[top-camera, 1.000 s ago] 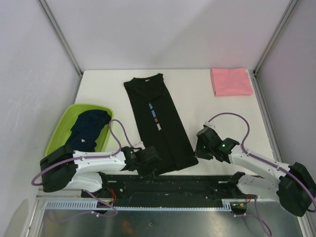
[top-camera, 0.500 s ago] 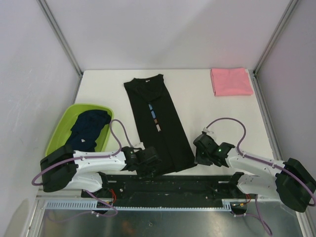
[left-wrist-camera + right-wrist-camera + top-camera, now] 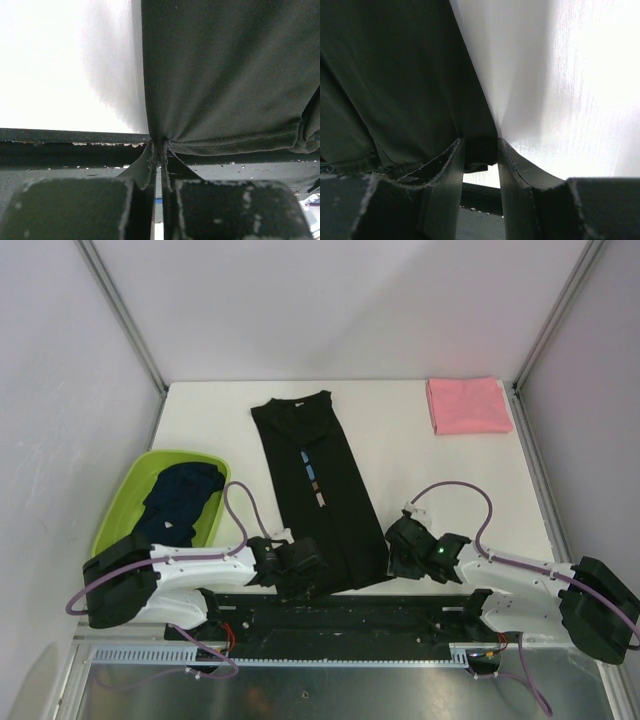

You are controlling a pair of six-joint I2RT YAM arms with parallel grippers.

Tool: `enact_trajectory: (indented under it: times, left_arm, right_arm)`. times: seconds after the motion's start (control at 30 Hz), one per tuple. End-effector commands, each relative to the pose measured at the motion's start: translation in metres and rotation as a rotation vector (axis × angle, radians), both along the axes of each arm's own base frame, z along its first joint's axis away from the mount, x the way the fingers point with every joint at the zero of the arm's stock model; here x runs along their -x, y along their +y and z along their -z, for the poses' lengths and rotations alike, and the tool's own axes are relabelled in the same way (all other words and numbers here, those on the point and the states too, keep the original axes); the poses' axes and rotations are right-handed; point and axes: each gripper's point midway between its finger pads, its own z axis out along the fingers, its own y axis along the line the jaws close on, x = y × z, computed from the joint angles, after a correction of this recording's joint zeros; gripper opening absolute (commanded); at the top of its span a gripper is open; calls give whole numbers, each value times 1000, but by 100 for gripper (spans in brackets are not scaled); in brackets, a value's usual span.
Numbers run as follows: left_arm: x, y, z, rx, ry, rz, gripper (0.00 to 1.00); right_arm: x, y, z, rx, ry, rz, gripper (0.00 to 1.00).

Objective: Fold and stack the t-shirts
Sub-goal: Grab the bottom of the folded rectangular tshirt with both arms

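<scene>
The left gripper [image 3: 159, 146] is pinched tight on the near hem of the black shirt [image 3: 320, 480], at its left corner by the near edge of the worktop [image 3: 420, 460]. The right gripper [image 3: 480, 145] stands partly open, with the hem's right corner between its fingers. The basin [image 3: 118, 502] at the left edge holds navy shirts [image 3: 180, 498]. A folded pink shirt [image 3: 468, 405] lies in the far right corner.

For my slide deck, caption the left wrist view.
Left claw pinches the black t-shirt by its hem corner, at the edge of the white table.
</scene>
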Motion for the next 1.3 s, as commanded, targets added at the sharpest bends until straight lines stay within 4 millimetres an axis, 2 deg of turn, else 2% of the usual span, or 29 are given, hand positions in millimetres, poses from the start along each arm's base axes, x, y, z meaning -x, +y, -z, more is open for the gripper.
enact_trajectory:
  times: [0.0, 0.23, 0.53, 0.73, 0.87, 0.97, 1.1, 1.17, 1.27]
  left_arm:
    - [0, -1, -4, -19, -11, 43, 4]
    - [-1, -2, -9, -6, -21, 57, 12]
    - [-2, 1, -13, 7, -41, 51, 30]
    - [-4, 0, -13, -2, -49, 54, 33]
    - [-7, -3, -13, -6, -56, 61, 30]
    - [-7, -3, -14, -8, -58, 60, 24]
    - [-8, -5, -17, 4, -64, 60, 5]
    - [-9, -6, -21, 20, -75, 61, 1]
    - [-11, -9, -30, 54, -97, 65, 0]
  right_arm:
    - [5, -6, 5, 20, 10, 23, 37]
    - [8, -14, 2, 36, 10, 37, 40]
    - [8, -8, 5, 24, 18, 17, 40]
    - [7, -2, 10, 19, 27, 9, 37]
    - [7, -1, 12, 21, 33, 5, 33]
    - [7, 2, 11, 10, 32, 3, 29]
    - [7, 3, 9, 0, 32, 5, 11]
    - [7, 4, 6, -6, 29, 5, 3]
    - [7, 5, -1, -18, 23, 1, 0]
